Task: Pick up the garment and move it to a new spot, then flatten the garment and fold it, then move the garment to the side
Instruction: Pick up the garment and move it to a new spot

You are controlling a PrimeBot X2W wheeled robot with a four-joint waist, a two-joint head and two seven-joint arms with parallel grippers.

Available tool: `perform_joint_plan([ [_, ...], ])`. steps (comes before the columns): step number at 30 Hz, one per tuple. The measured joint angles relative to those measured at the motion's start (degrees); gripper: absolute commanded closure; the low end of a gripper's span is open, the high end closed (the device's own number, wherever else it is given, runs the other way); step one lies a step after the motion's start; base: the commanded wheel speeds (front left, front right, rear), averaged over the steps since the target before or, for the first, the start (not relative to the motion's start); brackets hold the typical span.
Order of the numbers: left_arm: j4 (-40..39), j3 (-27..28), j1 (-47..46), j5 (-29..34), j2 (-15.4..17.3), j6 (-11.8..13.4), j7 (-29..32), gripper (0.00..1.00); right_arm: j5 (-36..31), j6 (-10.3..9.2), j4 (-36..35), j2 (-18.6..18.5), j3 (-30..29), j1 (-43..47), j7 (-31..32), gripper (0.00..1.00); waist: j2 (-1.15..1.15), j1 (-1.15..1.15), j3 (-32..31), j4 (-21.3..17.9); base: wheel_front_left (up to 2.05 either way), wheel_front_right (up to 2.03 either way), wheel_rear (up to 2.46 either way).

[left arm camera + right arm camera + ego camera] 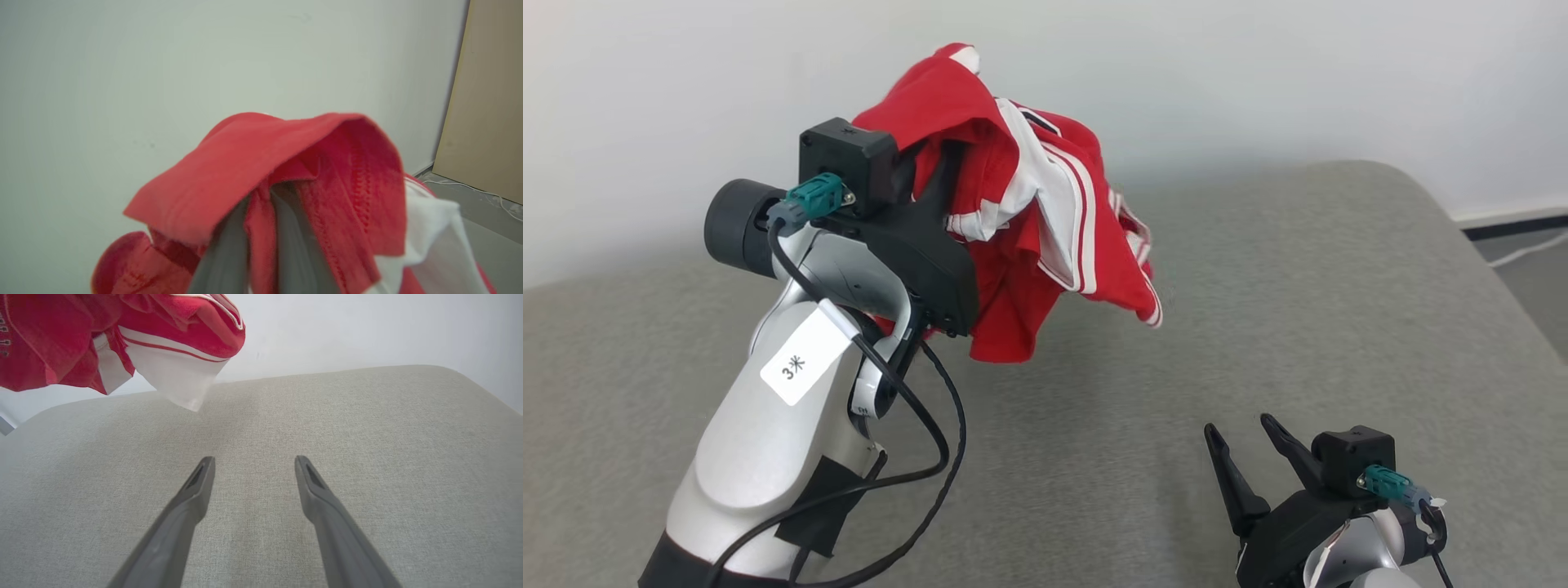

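Left gripper [263, 198] jaws pinch the red-and-white garment [1045, 204], which hangs bunched in the air above the grey padded surface [1339, 286]. Right gripper [1240, 425] is low, jaws spread, empty. Cloth looks light, soft, floppy; grab a hem or corner.

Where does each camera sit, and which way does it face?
Head: on the head, facing down at the pad; left arm, right claw show.
Left wrist: on the left arm, facing the wall; left claw shut on the garment.
Right wrist: on the right arm, facing across the pad; open fingers show.
Shared: all see the garment.
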Motion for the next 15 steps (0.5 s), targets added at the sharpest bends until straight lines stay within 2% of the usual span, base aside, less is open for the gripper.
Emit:
perform_joint_plan([
  [9,-0.98,-2.35,2.07,1.11,0.08,1.0,1.98,1.0,-0.01,-0.01,-0.89,-0.46,-0.97,0.34,-0.04,0.0,0.0,0.01,0.14,-7.52,0.0,0.0,0.0],
  [15,1.67,-5.93,4.21,1.42,-1.03,1.05,2.76,1.0,0.04,-0.09,-1.57,-1.32,-3.16,1.86,-0.89,0.0,0.0,0.01,2.13,-9.86,0.0,0.0,0.0],
])
